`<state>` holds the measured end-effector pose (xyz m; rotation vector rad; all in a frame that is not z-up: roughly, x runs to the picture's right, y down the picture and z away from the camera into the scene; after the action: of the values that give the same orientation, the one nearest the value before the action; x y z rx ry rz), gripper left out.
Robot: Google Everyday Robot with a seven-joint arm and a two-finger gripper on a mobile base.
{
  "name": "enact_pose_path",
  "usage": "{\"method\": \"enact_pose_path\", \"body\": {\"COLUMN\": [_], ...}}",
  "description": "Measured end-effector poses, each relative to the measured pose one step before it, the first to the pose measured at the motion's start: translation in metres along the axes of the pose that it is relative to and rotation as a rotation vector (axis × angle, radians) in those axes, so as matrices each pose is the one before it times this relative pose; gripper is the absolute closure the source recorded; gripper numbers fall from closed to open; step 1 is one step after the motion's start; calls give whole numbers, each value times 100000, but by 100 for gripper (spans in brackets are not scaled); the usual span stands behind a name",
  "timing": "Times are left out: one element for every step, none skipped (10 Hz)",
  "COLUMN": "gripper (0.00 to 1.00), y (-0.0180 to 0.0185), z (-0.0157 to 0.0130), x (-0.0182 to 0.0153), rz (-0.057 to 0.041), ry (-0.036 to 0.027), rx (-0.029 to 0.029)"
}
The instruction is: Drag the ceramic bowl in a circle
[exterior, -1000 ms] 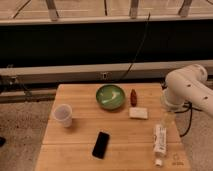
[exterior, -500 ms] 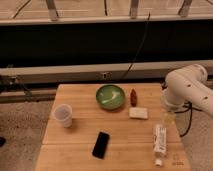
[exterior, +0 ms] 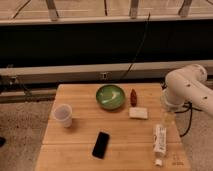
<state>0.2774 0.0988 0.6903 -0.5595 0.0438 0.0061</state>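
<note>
Near the front of the table (exterior: 75,152) lie a phone (exterior: 101,144) and a tube (exterior: 159,139). Next come a cup (exterior: 63,114), left, and a white block (exterior: 138,113). By the right edge the gripper (exterior: 167,116) hangs spread wide, holding nothing. Farthest back, mid-table, sits the green bowl (exterior: 110,96), well apart from the gripper.

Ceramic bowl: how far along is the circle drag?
Nothing looks done: the ceramic bowl sits untouched at the table's far middle. In hand: the gripper hangs open and empty near the right edge, apart from the bowl. Left: reach, contact, the whole circle.
</note>
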Motion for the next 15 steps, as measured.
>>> {"method": "enact_pose_path", "body": {"gripper": [20,20,20,20,20,20,20,20,20,20,20,20,20,20,20], "y": [-845,-831,-335,-57,-207,-289,-689,-824,-403,-366,-315,0,-828,-742,-467], "z": [163,41,35,61,90,455,237,170,104,142,135,491,704,431,364], "x": [-750,-643,-199,-162,-169,-102,-751,-732,-394,-447,-359,248,-573,-593,-321], "rz": [-2612,-2081,-1584,-1230,-1576,-2838,-2709,-2963,-2211,-2110,-1870,-1564,-3433,-2460,-1323], "ry": [645,305,902,737,330,504,204,516,791,524,130,479,40,60,18], "rx": [510,663,19,-354,490,496,577,607,133,89,309,-126,678,403,306]}}
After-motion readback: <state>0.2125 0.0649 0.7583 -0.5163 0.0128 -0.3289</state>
